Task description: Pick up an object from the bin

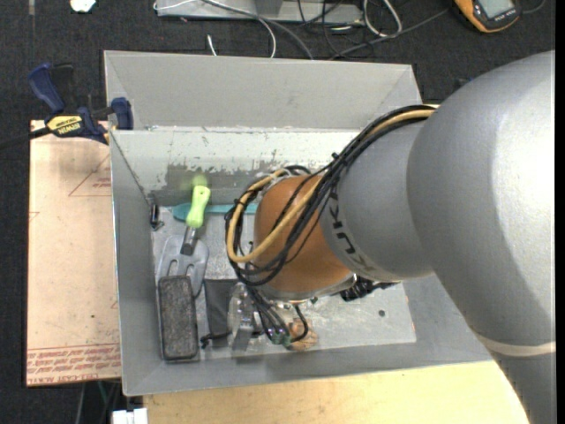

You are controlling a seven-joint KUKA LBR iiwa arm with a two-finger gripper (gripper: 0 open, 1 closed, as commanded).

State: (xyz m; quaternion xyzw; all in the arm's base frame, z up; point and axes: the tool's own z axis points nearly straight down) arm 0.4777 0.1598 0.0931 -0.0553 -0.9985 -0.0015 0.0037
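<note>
The gripper [254, 319] is low in the bin [265, 91], just right of the block [177, 318], a dark grey rectangular thing that lies flat beside the left wall. The orange cover [296, 237] and the cables [265, 237] of the arm hide much of it, so I cannot tell whether the gripper is apart or together. Nothing is visible in its grasp.

Between the block and the gripper lies a black piece [216, 303], flat and thin, just beside the block. It is the thing nearest to the gripper, so I judge it the likely one to pick, though this is not sure. It looks light and perhaps a little flexible. Because it lies flat on the floor, it may be hard to get under, and a hold across its narrow width seems best.

Behind the block, toward the back wall, lie a green tool [197, 206] and, right of that, a teal piece [237, 208]. The block itself looks light, with a rough surface that should not slip.
</note>
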